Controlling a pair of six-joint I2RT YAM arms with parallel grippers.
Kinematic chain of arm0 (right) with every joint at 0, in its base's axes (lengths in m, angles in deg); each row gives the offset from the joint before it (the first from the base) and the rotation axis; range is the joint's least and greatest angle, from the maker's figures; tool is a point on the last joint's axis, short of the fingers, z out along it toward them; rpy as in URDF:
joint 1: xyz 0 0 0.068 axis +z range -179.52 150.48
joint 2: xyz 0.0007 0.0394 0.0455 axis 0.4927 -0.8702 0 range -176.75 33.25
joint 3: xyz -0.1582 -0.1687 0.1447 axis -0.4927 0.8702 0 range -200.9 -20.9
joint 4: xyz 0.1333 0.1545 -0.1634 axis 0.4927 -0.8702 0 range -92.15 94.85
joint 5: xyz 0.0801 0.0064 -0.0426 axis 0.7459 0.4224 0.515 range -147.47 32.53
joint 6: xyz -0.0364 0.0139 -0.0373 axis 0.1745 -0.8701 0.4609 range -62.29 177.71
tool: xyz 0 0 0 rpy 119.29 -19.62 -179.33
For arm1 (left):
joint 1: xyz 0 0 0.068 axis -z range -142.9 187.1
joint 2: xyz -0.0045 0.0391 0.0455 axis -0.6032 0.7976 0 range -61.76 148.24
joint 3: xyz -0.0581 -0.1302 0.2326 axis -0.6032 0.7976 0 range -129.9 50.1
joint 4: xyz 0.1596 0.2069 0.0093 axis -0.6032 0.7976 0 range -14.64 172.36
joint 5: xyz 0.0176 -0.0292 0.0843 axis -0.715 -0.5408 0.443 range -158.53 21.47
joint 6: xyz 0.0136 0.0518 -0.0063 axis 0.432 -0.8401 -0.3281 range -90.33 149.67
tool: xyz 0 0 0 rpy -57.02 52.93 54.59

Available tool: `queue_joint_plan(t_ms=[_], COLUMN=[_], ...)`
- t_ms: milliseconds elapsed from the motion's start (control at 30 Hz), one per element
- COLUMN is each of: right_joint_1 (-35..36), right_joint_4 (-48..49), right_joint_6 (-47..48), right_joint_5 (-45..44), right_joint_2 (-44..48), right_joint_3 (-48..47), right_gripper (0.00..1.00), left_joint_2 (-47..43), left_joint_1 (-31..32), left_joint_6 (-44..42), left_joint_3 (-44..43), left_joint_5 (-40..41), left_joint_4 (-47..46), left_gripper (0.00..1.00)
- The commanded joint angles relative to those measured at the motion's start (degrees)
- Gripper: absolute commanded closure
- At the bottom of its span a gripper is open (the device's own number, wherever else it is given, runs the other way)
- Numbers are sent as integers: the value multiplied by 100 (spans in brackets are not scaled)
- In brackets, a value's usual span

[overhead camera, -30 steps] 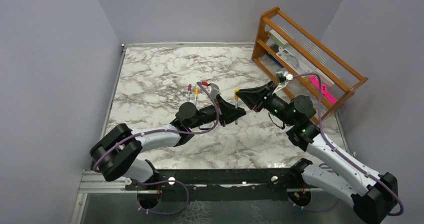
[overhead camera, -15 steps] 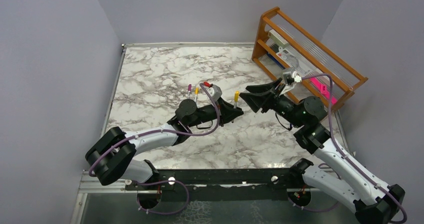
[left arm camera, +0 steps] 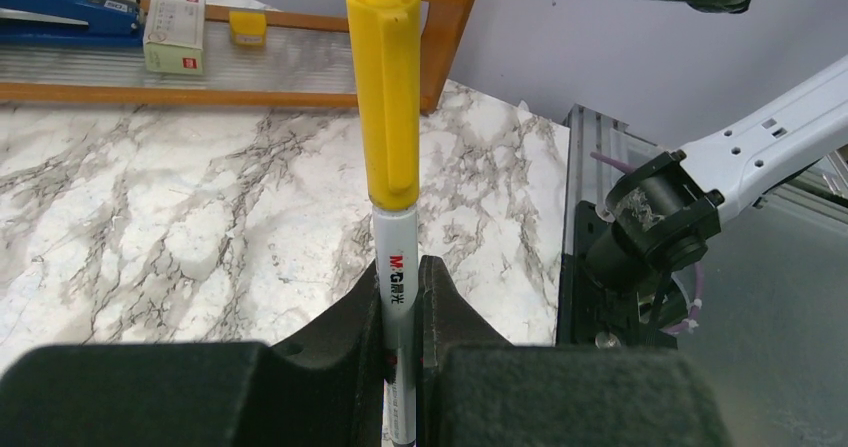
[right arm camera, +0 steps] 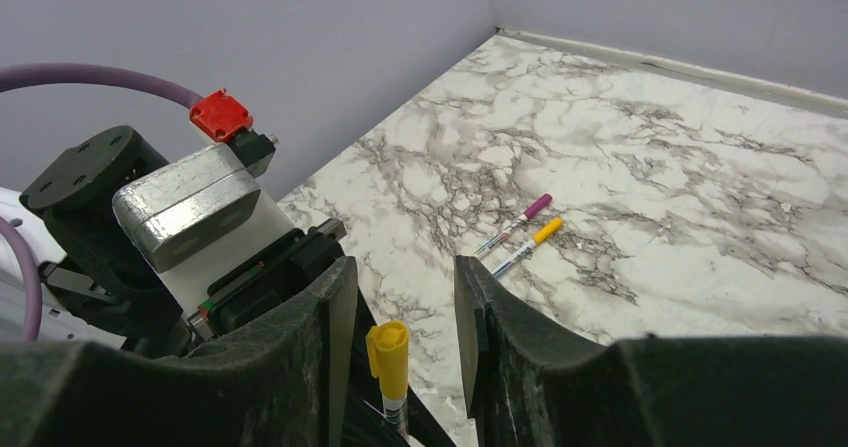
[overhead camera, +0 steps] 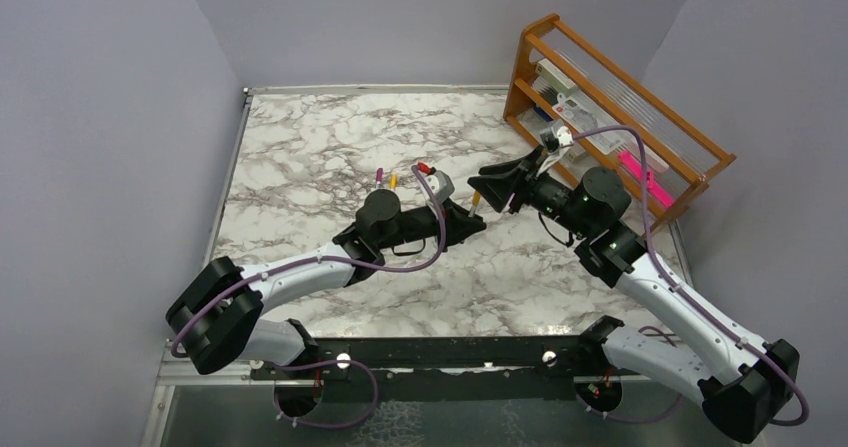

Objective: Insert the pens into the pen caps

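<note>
Right fingers [right arm camera: 505, 362] advanced astride pen [left arm camera: 393, 267]; barrel half-hidden.

Lower barrel of the slim silver-grey pen with the yellow cap [left arm camera: 385, 117] was buried between the left gripper's [left arm camera: 399, 302] black foam pads [left arm camera: 447, 312] and clipped by the bottom edge. Overhead, the magenta-capped pen [overhead camera: 379, 178] and yellow-capped pen [overhead camera: 393, 180] lying flat were too tiny to show how their caps sat.

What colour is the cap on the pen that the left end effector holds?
Yellow. The cap on the pen shows best in the left wrist view.
</note>
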Motion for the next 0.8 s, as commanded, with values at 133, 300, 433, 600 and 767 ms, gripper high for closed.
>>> queue_joint_plan(t_ms=[133, 300, 433, 600, 767], right_joint_1=[20, 20, 20, 18, 18], right_joint_4=[-61, -66, -36, -10, -16], right_joint_6=[150, 167, 164, 139, 115], right_joint_5=[294, 377, 381, 368, 362], right_joint_2=[-39, -137, -170, -178, -182], right_joint_3=[-48, 16, 70, 98, 128], right_gripper=[67, 67, 67, 81, 99], left_joint_2=[-173, -126, -151, -194, -192], left_joint_1=[-6, -4, -4, -11, -6], left_joint_6=[-171, -125, -112, -116, -74], left_joint_3=[-194, -265, -282, -261, -270], left_joint_5=[-118, -147, -135, -117, -57], left_joint_4=[130, 129, 130, 138, 137], left_gripper=[100, 100, 100, 100, 100])
